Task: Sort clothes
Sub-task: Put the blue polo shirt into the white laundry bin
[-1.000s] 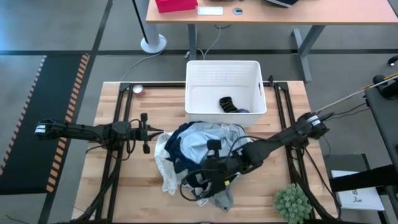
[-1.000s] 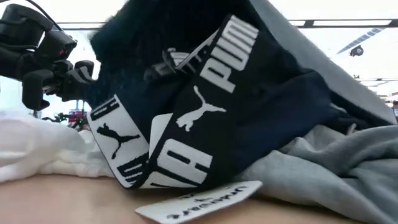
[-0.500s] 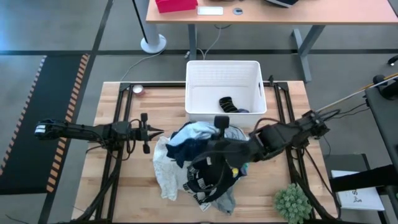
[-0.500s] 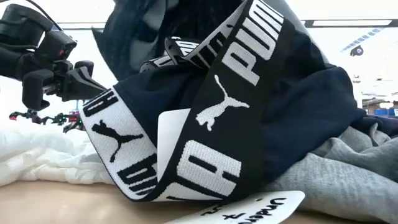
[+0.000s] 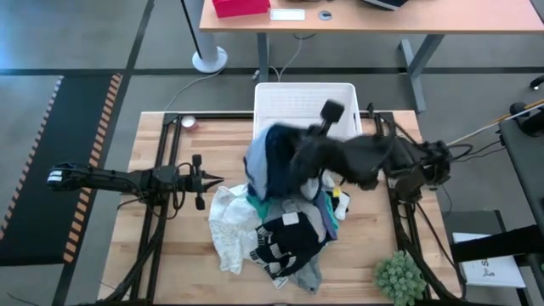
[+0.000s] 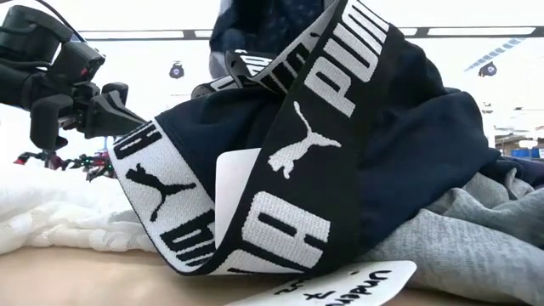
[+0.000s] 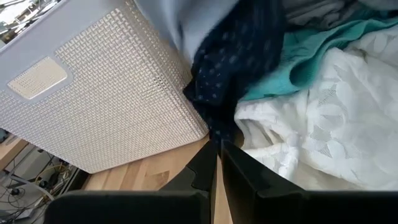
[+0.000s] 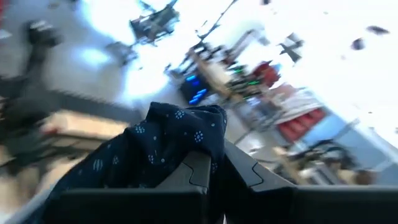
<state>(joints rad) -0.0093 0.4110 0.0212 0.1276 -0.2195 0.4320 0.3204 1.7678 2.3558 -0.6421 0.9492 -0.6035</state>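
Navy patterned garment (image 8: 163,152) pinched in right gripper (image 8: 214,171) jaws

Clothes (image 5: 276,229) piled on table (image 5: 161,255) before bin (image 5: 293,98); plant (image 5: 398,277) right

A grey floor (image 5: 76,34) surrounded the wooden bench (image 5: 217,127). A black mat with orange striped edges (image 5: 34,161) lay beside it, and a long desk (image 5: 382,15) stood beyond. Ceiling strip lights (image 6: 467,31) glowed overhead.
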